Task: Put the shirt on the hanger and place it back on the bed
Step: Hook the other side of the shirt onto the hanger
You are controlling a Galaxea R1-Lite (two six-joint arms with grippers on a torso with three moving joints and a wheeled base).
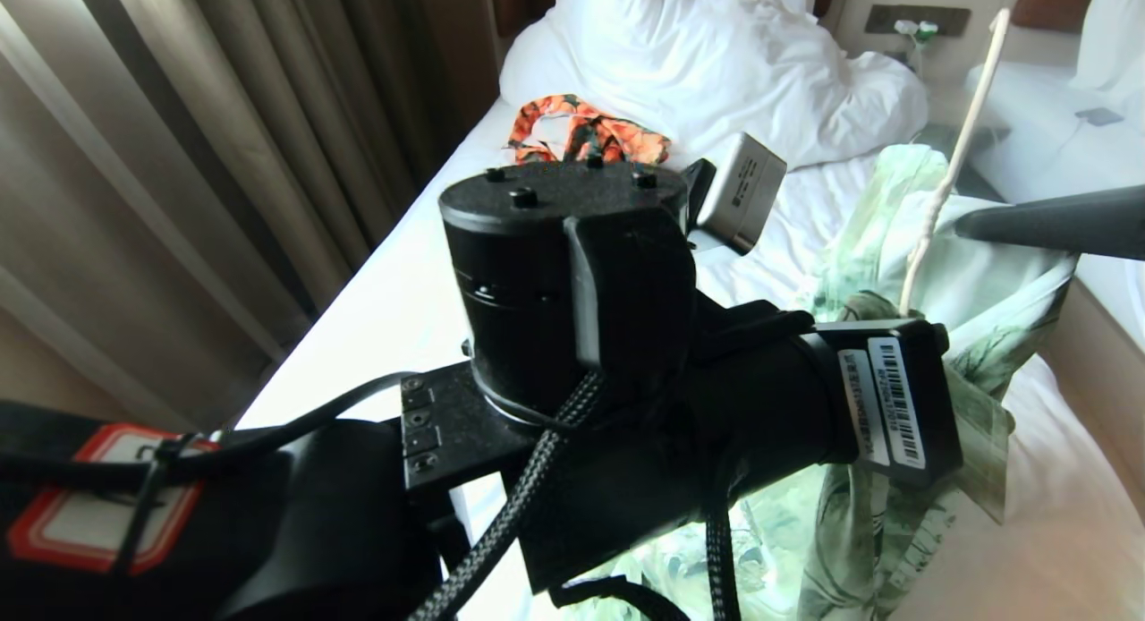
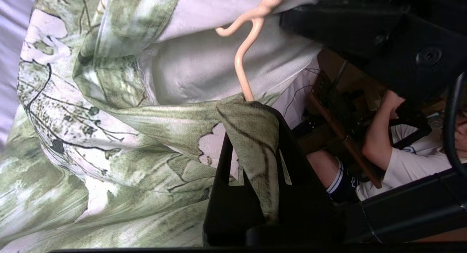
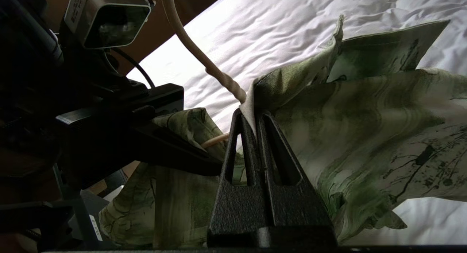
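Head view: left arm fills the foreground above the bed, the shirt hangs bunched at its far end with the hanger rising out of the cloth, a right gripper finger reaches in from the right, and an orange garment lies by the duvet. Left wrist view: left gripper is clenched on a fold of shirt just under the hanger's wire, with a person seated beyond. Right wrist view: right gripper pinches the shirt's edge between nearly closed fingers, beside the hanger's twisted neck, over the sheet.
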